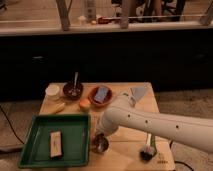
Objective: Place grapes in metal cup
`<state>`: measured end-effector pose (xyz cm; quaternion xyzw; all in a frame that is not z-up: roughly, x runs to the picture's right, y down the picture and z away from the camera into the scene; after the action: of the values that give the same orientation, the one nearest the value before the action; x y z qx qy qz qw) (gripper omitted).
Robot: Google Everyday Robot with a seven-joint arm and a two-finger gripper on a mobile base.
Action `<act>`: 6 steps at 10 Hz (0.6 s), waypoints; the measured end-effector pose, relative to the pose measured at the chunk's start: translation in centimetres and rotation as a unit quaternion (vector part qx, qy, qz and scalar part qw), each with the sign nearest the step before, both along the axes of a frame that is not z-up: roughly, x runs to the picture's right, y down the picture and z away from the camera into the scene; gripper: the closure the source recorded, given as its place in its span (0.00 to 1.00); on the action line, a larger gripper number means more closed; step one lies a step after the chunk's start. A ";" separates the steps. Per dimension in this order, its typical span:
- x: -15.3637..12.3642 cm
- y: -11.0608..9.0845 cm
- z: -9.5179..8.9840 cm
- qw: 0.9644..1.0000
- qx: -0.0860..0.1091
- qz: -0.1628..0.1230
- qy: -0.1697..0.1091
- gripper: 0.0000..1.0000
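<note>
The metal cup (100,144) is small and shiny. It stands on the wooden table (131,141) just right of the green tray. My white arm reaches in from the right, and its end hangs right over the cup. The gripper (99,135) is at that end, directly above the cup's mouth and mostly hidden by the arm. The grapes are not in view; they may be hidden by the arm or the gripper.
A green tray (35,150) holds a brown block (55,144) at front left. At the back stand a white cup (52,91), a dark bowl with a spoon (73,90), an orange bowl (101,95) and a yellow-orange fruit (84,104). A dark brush (148,150) lies at front right.
</note>
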<state>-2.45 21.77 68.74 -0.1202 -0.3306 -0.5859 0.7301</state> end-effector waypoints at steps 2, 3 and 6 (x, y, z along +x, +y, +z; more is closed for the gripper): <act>0.4 0.3 -0.1 1.000 -0.011 0.002 0.007 0.55; 0.5 0.5 -0.1 1.000 -0.018 0.003 0.010 0.43; 0.8 1.3 -0.1 0.999 -0.030 0.004 0.015 0.21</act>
<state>-1.65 23.09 68.63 -0.1496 -0.3371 -0.5712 0.7333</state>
